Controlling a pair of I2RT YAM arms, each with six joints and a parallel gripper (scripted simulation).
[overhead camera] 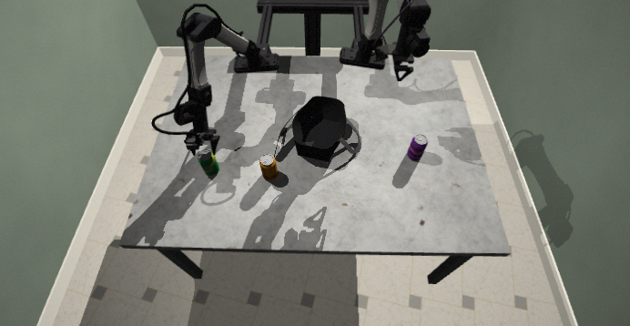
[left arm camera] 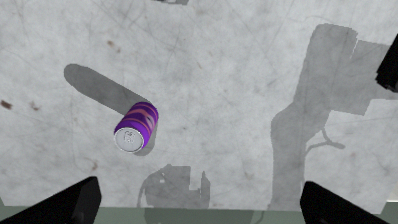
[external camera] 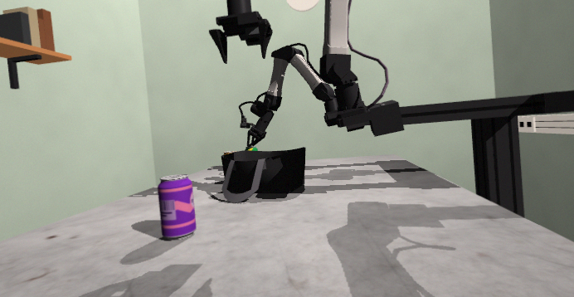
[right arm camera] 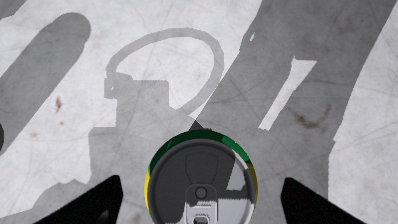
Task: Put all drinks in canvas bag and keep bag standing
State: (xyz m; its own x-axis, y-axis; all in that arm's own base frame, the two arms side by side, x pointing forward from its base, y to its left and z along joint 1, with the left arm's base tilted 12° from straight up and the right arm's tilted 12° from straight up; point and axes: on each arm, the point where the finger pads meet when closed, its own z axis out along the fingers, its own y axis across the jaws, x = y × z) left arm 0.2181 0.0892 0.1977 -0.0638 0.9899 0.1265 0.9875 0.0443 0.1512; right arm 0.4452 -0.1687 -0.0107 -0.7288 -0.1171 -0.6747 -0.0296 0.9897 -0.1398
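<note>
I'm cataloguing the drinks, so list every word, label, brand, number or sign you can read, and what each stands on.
No readable text.
Purple can: barcode-like patch and small marks, too blurred to read; faint lid marks, also unreadable.
Green can: none readable.
Orange can: none readable.

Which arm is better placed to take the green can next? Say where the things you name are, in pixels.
Right. Its claw (overhead camera: pixel 203 149) (right arm camera: pixel 202 197) is open over the green can (overhead camera: pixel 208 164) (right arm camera: pixel 200 175), the lid showing between the fingers. The left claw (overhead camera: pixel 402 73) (external camera: pixel 245 56) is across the table, nearer the purple can (overhead camera: pixel 417 147) (external camera: pixel 177 207) (left arm camera: pixel 137 126).
</note>
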